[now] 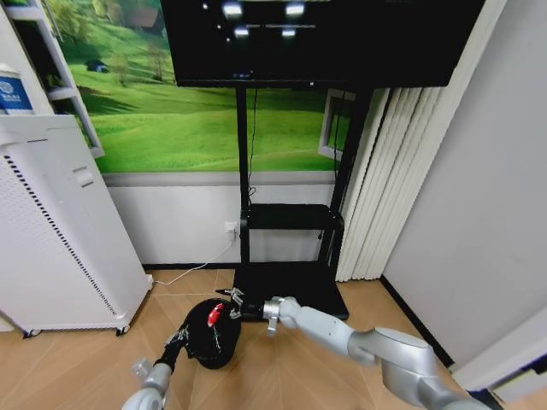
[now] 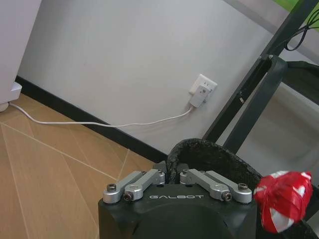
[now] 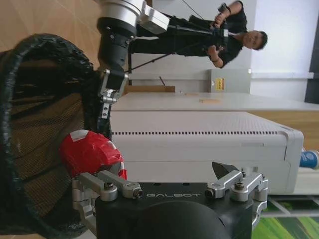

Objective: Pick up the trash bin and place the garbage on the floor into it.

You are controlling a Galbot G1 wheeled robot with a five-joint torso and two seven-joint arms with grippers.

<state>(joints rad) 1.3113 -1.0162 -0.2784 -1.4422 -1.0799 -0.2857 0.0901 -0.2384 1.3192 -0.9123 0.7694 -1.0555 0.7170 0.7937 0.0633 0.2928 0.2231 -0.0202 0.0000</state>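
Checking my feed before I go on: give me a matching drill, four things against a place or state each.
Things:
1. bin
2. wrapper
3. plug
4. cabinet

Places or states:
A. red and white, by the right gripper, over the bin's mouth
B. white, standing on the robot's left
C. black, held at its rim by the left gripper
D. plugged in

Pairs: 1-C, 2-A, 3-D, 4-B
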